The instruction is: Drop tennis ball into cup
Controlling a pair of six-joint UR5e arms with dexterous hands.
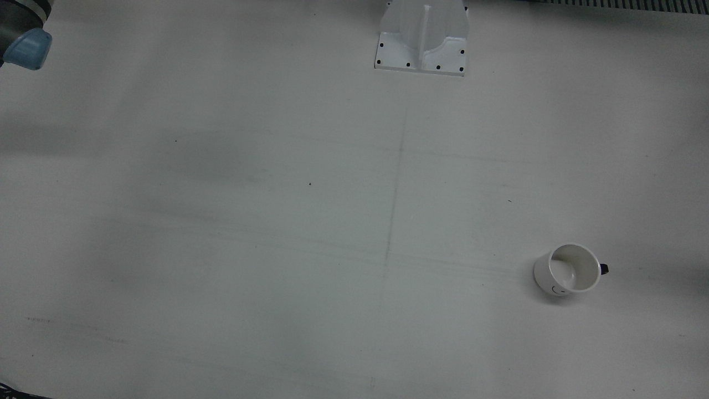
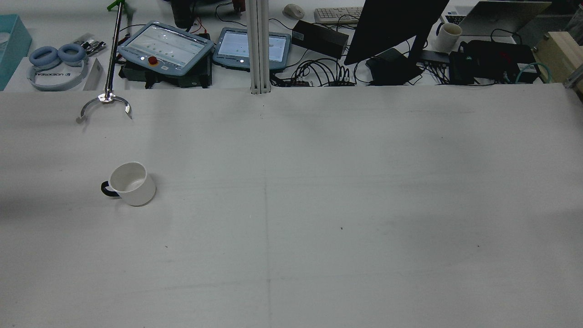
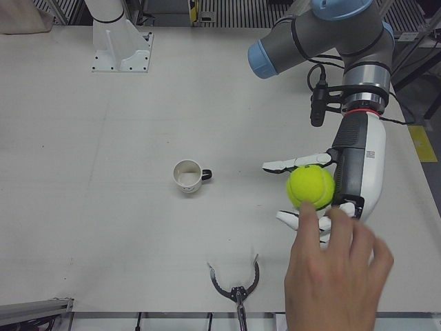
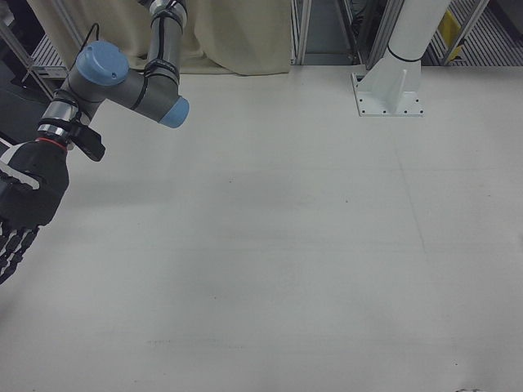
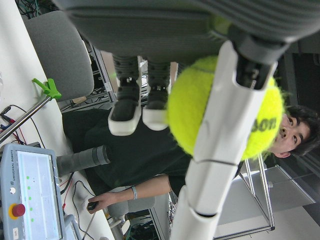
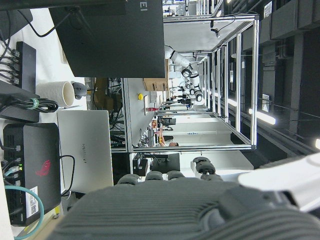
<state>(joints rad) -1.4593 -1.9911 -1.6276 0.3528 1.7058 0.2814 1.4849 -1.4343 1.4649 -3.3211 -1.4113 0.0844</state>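
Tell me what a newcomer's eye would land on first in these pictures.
The bright yellow-green tennis ball stands out most, sitting in the robot's left hand at the table's side, with a person's hand reaching up to it from the operators' edge. Next comes the white cup with a dark handle, upright and alone on the bare table. The right hand hangs idle, open, at the far side.

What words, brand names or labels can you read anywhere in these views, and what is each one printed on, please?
"UDEXREAL" on the band of the blue headset, rear view.
"HUAWEI" on the laptop lid, right hand view.
"UNIVERSAL ROBOTS" on the teach pendant, left hand view.
"...lson", partly hidden by a finger, on the tennis ball in the left hand.
The mark on the cup is too small to read.
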